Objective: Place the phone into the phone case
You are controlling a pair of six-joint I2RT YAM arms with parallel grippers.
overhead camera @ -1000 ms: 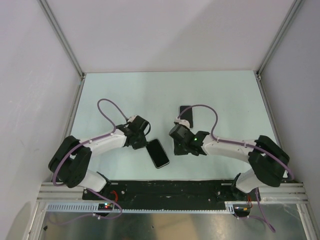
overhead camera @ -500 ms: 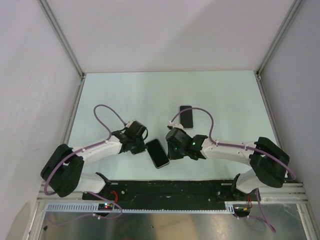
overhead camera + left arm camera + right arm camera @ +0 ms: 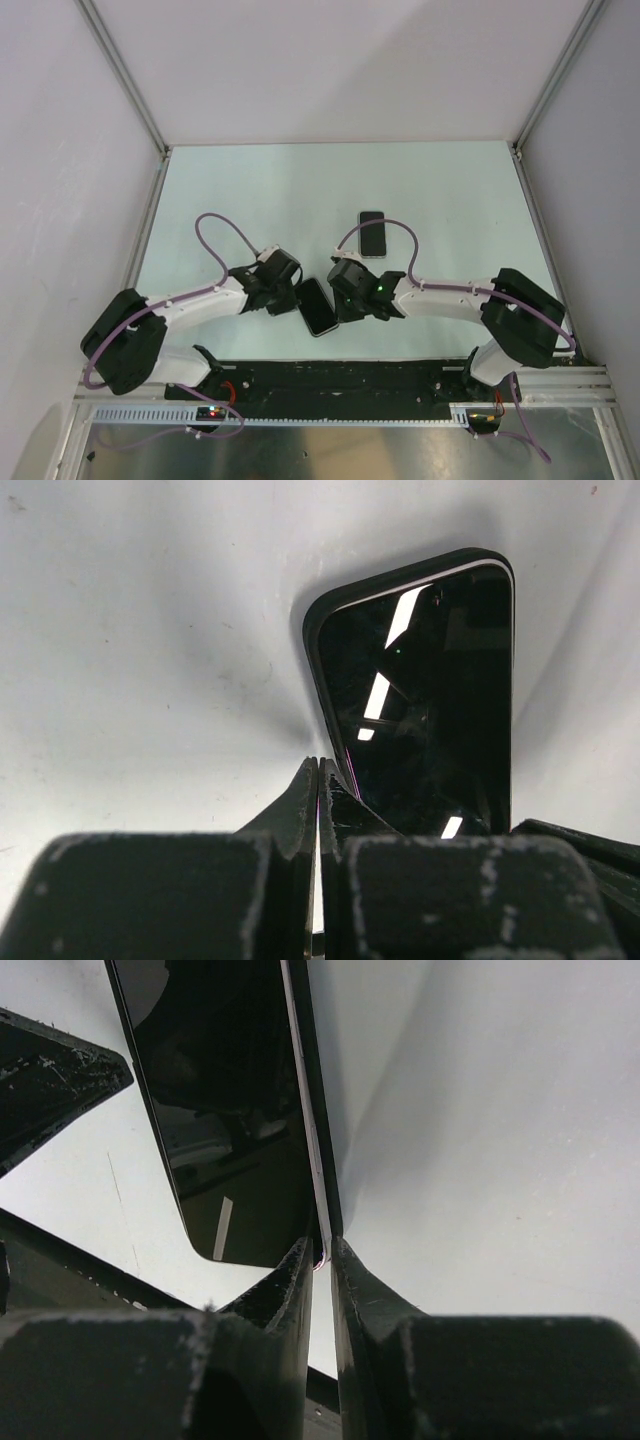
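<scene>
Your phone (image 3: 318, 306) lies flat on the pale surface (image 3: 450, 190), screen up. It sits close to the near edge, turned at a slant between the two wrists. A black rim runs round the glossy screen, with a thin pale line just inside it.

The left jaws are pressed together with nothing between them, and their tips rest against the phone's left long edge. The right jaws stand almost together on the opposite long edge, near a corner, and the phone's rim is nipped in the thin slit between their tips.

Both arms, the left arm (image 3: 190, 305) and the right arm (image 3: 450, 297), reach in low from the sides. Farther back, well apart from the phone, you have a second dark rectangle (image 3: 372, 233) lying flat. Whether that one is a case, I cannot tell.
</scene>
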